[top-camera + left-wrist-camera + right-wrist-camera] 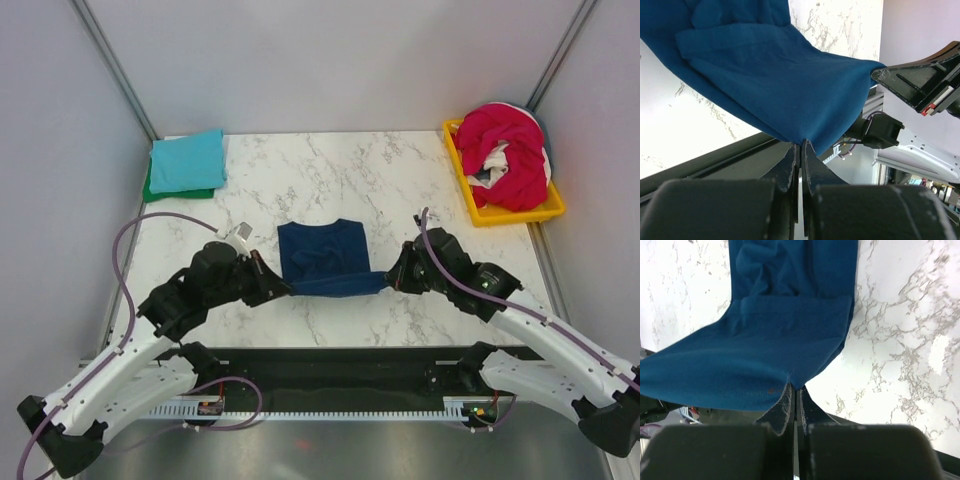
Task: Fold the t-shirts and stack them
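A navy blue t-shirt [325,258] lies partly folded at the middle of the marble table, its near edge lifted and stretched between both grippers. My left gripper [283,288] is shut on the shirt's near left corner [801,141]. At the near right corner [796,388] my right gripper [392,278] is shut on the cloth too. The navy cloth [765,75] hangs taut in the left wrist view, and sags slightly [765,360] in the right wrist view. A folded teal t-shirt [187,160] rests on a green one [152,188] at the back left. Magenta-red [510,150] and white [495,160] t-shirts are bunched in the tray.
A yellow plastic tray [480,212] stands at the back right by the wall. Grey walls enclose the table on three sides. A black rail [330,375] runs along the near edge between the arm bases. The right arm's gripper body [920,82] shows in the left wrist view.
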Controlling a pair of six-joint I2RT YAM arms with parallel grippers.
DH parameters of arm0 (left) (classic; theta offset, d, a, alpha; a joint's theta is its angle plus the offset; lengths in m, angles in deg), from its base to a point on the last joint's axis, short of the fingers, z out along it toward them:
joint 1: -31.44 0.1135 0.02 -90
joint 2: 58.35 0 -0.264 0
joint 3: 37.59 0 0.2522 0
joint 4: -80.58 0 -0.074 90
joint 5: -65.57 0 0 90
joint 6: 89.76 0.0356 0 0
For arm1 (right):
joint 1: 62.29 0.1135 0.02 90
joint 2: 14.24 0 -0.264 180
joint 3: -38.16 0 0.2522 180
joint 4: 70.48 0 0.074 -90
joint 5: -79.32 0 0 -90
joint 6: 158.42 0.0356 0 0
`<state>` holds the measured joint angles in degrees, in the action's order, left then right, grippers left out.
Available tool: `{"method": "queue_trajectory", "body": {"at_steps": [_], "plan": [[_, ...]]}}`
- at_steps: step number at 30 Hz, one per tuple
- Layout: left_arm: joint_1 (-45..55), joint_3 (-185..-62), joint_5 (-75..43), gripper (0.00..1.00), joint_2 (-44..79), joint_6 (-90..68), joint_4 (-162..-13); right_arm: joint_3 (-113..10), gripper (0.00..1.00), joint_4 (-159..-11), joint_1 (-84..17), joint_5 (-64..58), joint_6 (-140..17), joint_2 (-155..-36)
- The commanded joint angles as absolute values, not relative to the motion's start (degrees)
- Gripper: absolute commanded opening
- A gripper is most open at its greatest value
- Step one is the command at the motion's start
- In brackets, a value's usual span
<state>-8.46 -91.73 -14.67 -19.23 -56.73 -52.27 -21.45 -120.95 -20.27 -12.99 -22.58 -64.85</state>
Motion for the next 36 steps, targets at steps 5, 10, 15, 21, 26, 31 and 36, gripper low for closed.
{"method": "queue_trajectory", "body": {"at_steps": [5, 10, 15, 21, 26, 31, 36], "plan": [[-8.02, -102.31, -21.96, 0.02, -13.36, -54.44, -43.56, -35.27, 0.0, -127.31, -20.28, -24.04, -26.84, -74.08], [-5.65, -106.27, -21.71, 0.02, -6.32, -50.12, -43.73, -41.68, 0.0, -126.96, -22.12, -25.01, -30.71, -82.6], [0.23, -108.83, -18.55, 0.02, -0.7, -45.9, -46.11, -45.64, 0.0, -124.33, -26.95, -21.68, -34.84, -89.19], [7.26, -112.08, -13.89, 0.02, 5.72, -40.63, -47.87, -51.44, 0.0, -122.92, -30.12, -19.82, -38.44, -97.01], [10.08, -115.16, -12.39, 0.02, 11.7, -37.73, -49.27, -55.05, 0.0, -121.07, -32.67, -18.24, -40.38, -102.57], [13.16, -118.05, -9.15, 0.02, 20.66, -35.97, -52.08, -59.79, 0.0, -119.31, -34.42, -16.4, -42.05, -110.2], [15.27, -120.78, -7.29, 0.02, 27.78, -34.65, -53.14, -63.22, 0.0, -117.82, -35.65, -15.17, -43.55, -116.88]]}}
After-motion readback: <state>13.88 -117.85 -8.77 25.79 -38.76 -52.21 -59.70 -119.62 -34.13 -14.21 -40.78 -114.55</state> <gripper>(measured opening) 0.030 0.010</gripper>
